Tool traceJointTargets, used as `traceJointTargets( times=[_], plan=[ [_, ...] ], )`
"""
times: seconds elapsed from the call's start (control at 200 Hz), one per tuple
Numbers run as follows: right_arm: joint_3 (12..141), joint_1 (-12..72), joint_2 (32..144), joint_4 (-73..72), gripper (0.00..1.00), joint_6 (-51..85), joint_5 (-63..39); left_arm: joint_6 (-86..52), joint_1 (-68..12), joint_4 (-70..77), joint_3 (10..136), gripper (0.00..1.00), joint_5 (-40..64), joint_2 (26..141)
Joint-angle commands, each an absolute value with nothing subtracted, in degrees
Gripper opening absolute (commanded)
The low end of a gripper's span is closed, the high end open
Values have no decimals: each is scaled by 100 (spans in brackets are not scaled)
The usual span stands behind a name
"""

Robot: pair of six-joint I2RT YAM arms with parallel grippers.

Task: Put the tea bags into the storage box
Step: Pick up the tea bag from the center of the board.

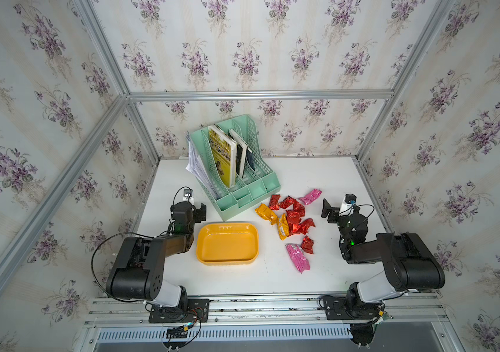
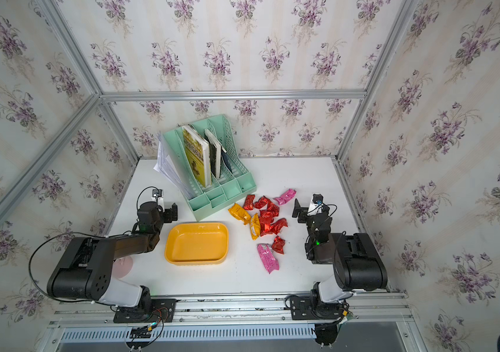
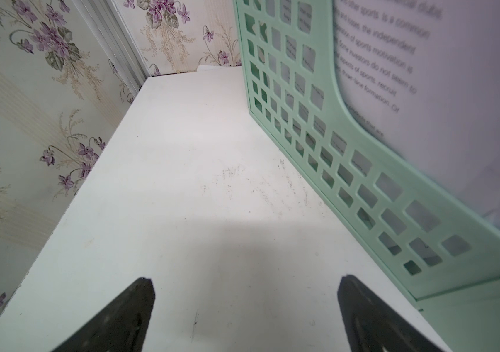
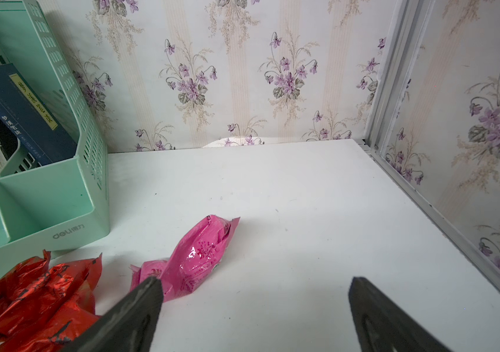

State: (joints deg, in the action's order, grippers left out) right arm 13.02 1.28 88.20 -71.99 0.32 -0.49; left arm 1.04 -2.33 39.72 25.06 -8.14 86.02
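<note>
My right hand [image 4: 255, 307] hangs released and empty just beside a pink sachet [image 4: 195, 256], evidently poised for a first pick, my left hand [image 3: 247, 304] likewise released by the file rack [image 1: 256, 189], the tea bags [image 1: 292, 220] all heaped on the desk [image 1: 328, 173] beside the empty storage box [image 1: 227, 245].

I count approx. 7 red tea bags [image 1: 293, 217], overlapping so total's unsure; 2 orange-yellow tea bags [image 1: 265, 212]; 2 pink tea bags [image 1: 297, 258]. 1 yellow tray [image 1: 227, 243], 1 green file rack [image 1: 268, 183] w/ 3 books [image 1: 223, 158] & 1 sheaf of papers [image 1: 192, 166]. Plus my own 2 arms [image 1: 139, 268].
</note>
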Motion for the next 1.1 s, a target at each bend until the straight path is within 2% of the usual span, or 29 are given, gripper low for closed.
traceJointTargets(
  times=[0.0, 0.1, 0.215, 0.34, 0.51, 0.575, 0.659, 0.699, 0.854, 0.919, 1.099],
  plan=[
    [1302, 132, 8790, -7244, 100, 59, -14, 102, -229, 4087, 2522, 99, -800, 8574],
    [1755, 141, 8490, -6191, 100, 251, 469, 106, -229, 4113, 2505, 99, -809, 8560],
    [2369, 145, 8273, -5015, 100, 209, 384, 125, -242, 3735, 2728, 99, -817, 8419],
    [2872, 145, 7714, -3727, 100, 781, 980, -37, -246, 754, 4348, 99, -1010, 8214],
    [4621, 132, 7678, -16, 100, 2453, 1497, -1138, -322, -1274, 5467, 99, -1001, 8165],
    [4969, 132, 7758, 798, 100, 2384, 1113, -1600, -450, -1571, 5440, 99, -1010, 7950],
    [4779, 140, 7444, 1083, 87, 2347, 441, -2049, -848, -1729, 5208, 99, -1302, 7629],
    [4612, 157, 7202, 1151, 85, 2354, 209, -2234, -1083, -1881, 5149, 99, -1529, 7488],
    [4272, 300, 6598, 1786, 90, 2287, -966, -2776, -1834, -2610, 5156, 99, -1873, 7085],
    [4287, 685, 6522, 2174, 89, 2226, -1196, -2822, -2089, -2879, 5240, 99, -2076, 6965],
    [4573, 2869, 6624, 2873, 80, 2321, -293, -3031, -2171, -3866, 5613, 99, -2466, 6540]
  ],
)
